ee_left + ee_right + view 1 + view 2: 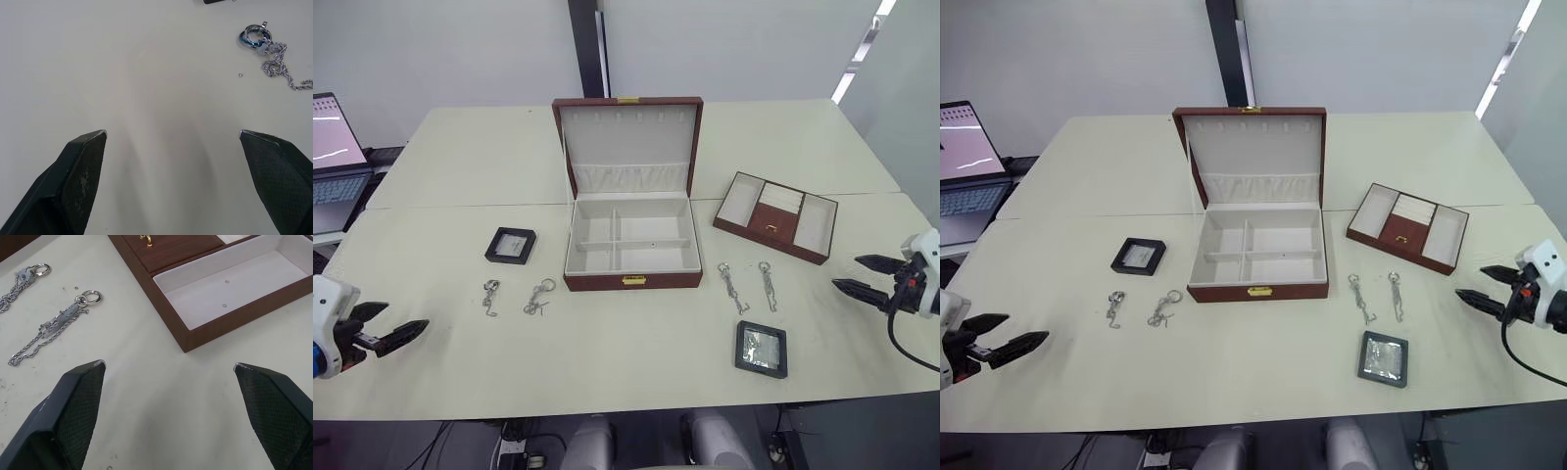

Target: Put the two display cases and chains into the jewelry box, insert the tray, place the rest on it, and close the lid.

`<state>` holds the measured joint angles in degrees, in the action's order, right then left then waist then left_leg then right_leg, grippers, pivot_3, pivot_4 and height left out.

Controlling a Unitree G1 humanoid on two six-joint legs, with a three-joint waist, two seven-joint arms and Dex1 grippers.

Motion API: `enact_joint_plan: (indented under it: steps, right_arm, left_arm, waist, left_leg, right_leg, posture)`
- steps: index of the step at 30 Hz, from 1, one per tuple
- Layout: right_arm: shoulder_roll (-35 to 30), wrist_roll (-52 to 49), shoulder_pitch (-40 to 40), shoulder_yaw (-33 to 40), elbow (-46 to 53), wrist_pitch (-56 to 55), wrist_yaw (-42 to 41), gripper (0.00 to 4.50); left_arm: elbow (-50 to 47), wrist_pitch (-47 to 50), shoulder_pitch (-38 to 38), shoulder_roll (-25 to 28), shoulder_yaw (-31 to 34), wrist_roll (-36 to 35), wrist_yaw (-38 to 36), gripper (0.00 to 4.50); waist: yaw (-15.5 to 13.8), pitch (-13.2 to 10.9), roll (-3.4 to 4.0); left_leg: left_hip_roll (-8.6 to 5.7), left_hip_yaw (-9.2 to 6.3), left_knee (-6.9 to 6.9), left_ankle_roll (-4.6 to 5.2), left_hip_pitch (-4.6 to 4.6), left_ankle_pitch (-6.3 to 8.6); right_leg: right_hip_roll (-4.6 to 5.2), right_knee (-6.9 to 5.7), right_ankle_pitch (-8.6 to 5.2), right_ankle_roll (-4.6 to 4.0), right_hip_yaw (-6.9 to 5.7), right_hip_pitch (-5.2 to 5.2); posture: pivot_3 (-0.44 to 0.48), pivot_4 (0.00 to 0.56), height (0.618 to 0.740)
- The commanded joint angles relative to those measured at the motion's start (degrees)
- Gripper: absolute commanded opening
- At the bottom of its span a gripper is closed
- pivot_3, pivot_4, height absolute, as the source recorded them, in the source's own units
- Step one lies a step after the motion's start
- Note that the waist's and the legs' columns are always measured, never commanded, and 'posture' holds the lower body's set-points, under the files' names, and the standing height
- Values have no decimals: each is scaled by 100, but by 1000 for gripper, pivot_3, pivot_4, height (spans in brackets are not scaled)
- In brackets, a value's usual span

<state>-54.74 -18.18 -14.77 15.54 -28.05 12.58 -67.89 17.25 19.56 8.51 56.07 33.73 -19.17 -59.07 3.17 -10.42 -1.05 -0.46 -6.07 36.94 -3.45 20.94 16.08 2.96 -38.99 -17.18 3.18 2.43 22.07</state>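
1. A wide cream-coloured worktop (636,372) carries everything.
2. The large reddish-brown wood-grain jewelry box (628,281) sits at its centre, its hinged lid (628,142) standing upright and open. The cream compartments look empty.
3. The shallow reddish-brown tray (775,215) with cream compartments lies on the worktop to the right of the box, not yet inserted.
4. Two small square black-framed display cases rest outside the box: one (511,245) to its left, one (762,349) nearer the front on the right.
5. Four thin silver chains lie loose: two (490,296) (538,297) in front-left of the box, two (732,285) (768,284) in front-right.
6. The left tool (386,338) and right tool (867,277) hover at the worktop's outer edges, both with fingers spread and holding nothing.
7. Judging by this, no step is done; everything remains.
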Motion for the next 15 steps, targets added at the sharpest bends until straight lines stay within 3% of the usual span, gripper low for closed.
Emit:
enact_joint_plan:
  steps: [1,15]
  right_arm:
    - [-42,16,-84,22,-64,-175,-54,4471]
    - [-28,-42,-125,8,40,-90,-78,4471]
  left_arm:
    - [-139,-69,112,9,259,-81,72,4500]
    - [-228,-43,200,-16,258,-188,178,4500]
  waist:
    - [0,0,0]
    - [-2,0,0]
  left_leg:
    - [0,0,0,0,0,0]
    - [0,1,0,0,0,0]
  right_leg:
    - [0,0,0,0,0,0]
    - [1,0,0,0,1,0]
  posture:
    - [0,150,740]
    - [0,150,740]
